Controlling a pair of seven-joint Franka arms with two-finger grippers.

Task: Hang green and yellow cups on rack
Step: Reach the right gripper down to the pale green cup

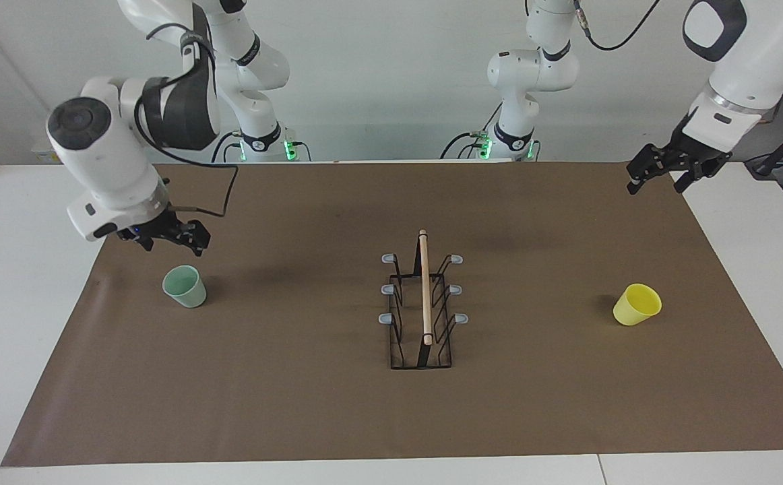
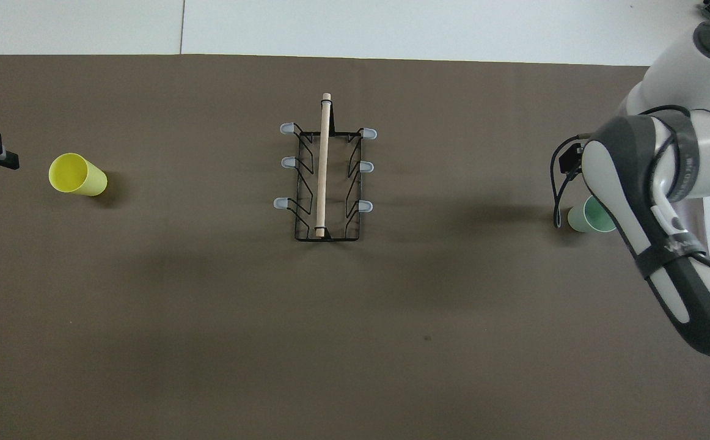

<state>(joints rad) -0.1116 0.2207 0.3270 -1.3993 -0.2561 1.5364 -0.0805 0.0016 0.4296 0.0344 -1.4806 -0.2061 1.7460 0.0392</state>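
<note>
The pale green cup (image 1: 184,286) stands upright on the mat toward the right arm's end. The right arm partly covers it in the overhead view (image 2: 580,219). My right gripper (image 1: 170,246) is open and empty, low over the mat close by the green cup, not touching it. The yellow cup (image 1: 637,304) stands upright toward the left arm's end, also in the overhead view (image 2: 77,175). My left gripper (image 1: 656,186) is open and empty, raised over the mat's corner, and only its tip shows in the overhead view (image 2: 0,157). The black wire rack (image 1: 424,289) stands mid-table with its prongs bare, also in the overhead view (image 2: 323,165).
A brown mat (image 1: 297,404) covers most of the white table (image 1: 21,269). The right arm's forearm (image 2: 666,244) and its cable hang over the mat beside the green cup.
</note>
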